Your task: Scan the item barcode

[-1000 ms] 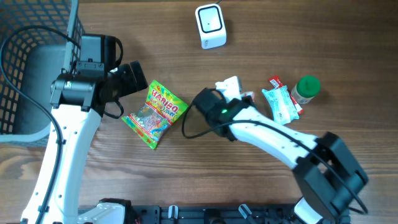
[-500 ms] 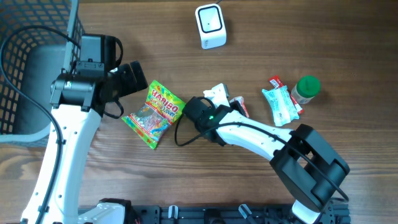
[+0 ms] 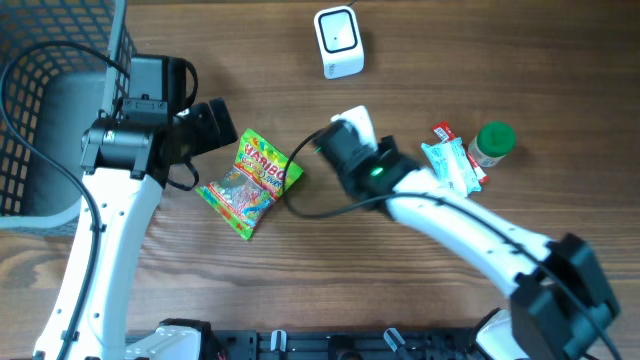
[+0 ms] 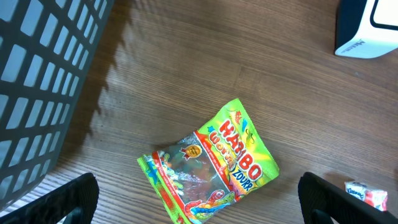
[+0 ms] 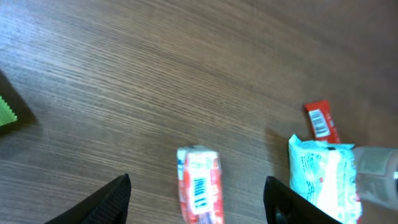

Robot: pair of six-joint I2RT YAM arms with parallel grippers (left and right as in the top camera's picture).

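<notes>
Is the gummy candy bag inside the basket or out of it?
Out. The candy bag lies flat on the wooden table, off to the side of the basket, with bare wood between them.

Looking down on brown wood-grain table [image 3: 560,60] filling every view. Taking soft, even light, giving only faint shadows. Standing at left edge, grey-blue plastic basket [image 4: 37,74], throwing mesh shadow onto wood.

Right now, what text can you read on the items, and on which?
"HARIBO": candy bag.
"ZOURR": same bag, lower line; the word between is blurred.
Scanner: side print too small.
Red-white packet: blurred.
Red wrapper: barcode, digits unreadable.
Pale pouch: unreadable.
</notes>
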